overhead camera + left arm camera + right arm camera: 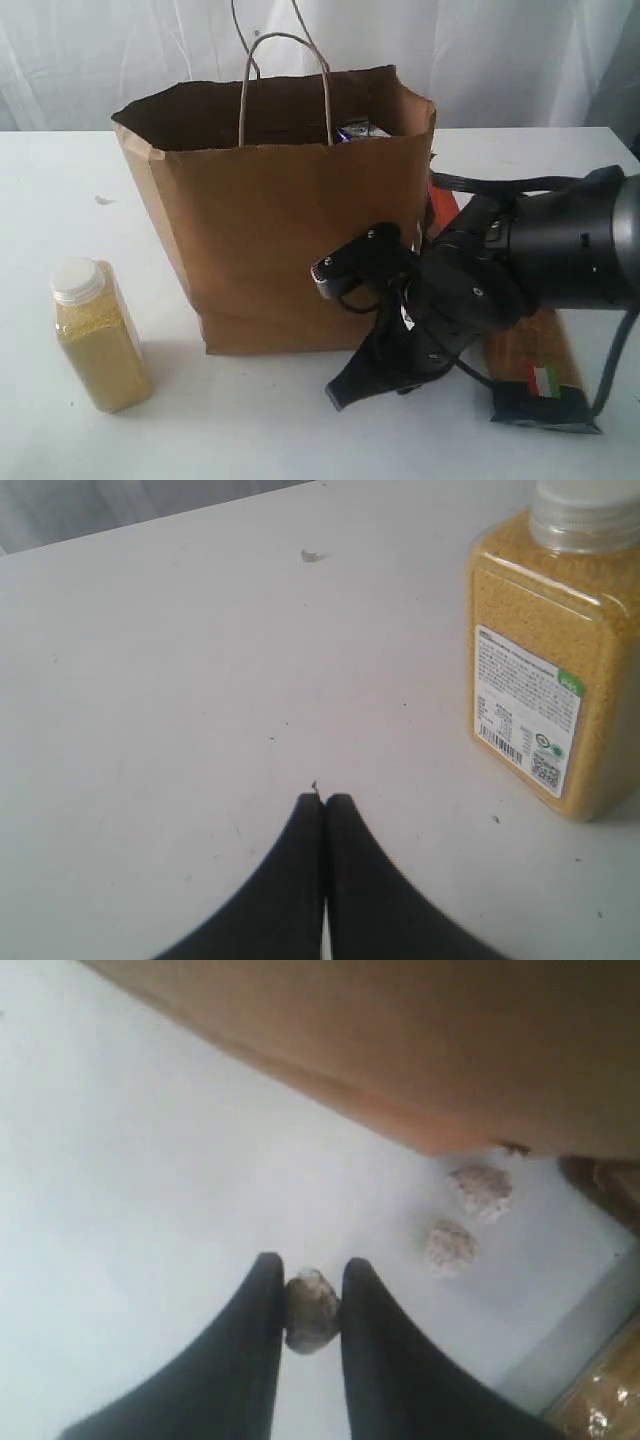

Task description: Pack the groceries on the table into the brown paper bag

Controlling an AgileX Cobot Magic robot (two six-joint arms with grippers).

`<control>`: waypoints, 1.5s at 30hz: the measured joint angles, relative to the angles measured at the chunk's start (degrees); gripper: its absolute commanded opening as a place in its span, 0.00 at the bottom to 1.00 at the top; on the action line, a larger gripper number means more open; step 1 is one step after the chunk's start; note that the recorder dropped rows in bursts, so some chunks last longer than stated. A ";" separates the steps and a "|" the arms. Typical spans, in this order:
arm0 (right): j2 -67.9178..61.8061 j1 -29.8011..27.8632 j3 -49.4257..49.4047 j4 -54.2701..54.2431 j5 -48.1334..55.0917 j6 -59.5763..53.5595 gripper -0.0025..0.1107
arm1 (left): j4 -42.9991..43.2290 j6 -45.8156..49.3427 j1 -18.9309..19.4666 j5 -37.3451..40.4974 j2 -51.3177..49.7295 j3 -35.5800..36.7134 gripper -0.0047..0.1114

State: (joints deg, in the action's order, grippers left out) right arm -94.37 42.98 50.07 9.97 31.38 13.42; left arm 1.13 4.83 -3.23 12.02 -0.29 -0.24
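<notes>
The brown paper bag stands upright mid-table with the small blue-white carton showing inside its rim. Left of it stands the yellow-grain bottle with its white cap, which the left wrist view also shows. My left gripper is shut and empty over the bare table, a little short of the bottle. My right gripper is low by the bag's front right corner, shut on a small grey-brown lump. The spaghetti pack lies under the right arm.
Two more small lumps lie on the table beside the bag's base. A red-orange strip shows behind the right arm; I cannot tell what it is. White curtain hangs behind the table.
</notes>
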 measured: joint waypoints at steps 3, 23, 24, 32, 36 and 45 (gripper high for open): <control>2.85 2.88 0.00 -2.23 1.89 -2.04 0.02 | 0.00 0.00 0.00 0.00 0.00 0.00 0.04; 11.87 26.40 7.04 -3.20 1.54 -7.76 0.02 | 0.00 0.00 0.00 0.00 0.00 0.00 0.04; 11.87 27.11 8.56 -3.20 0.47 -8.09 0.02 | 0.00 0.00 0.00 0.00 0.00 0.00 0.04; 11.96 29.88 18.02 0.49 -11.21 -13.87 0.02 | 0.00 0.00 0.00 0.00 0.00 0.00 0.04; 11.96 29.98 21.54 4.54 -16.08 -14.27 0.02 | 0.00 0.00 0.00 0.00 0.00 0.00 0.04; 11.96 29.59 29.00 15.15 -19.81 -14.47 0.02 | 0.00 0.00 0.00 0.00 0.00 0.00 0.04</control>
State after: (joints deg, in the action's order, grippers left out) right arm -82.41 72.57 79.07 25.12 11.57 -1.05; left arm 1.13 4.83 -3.23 12.02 -0.29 -0.24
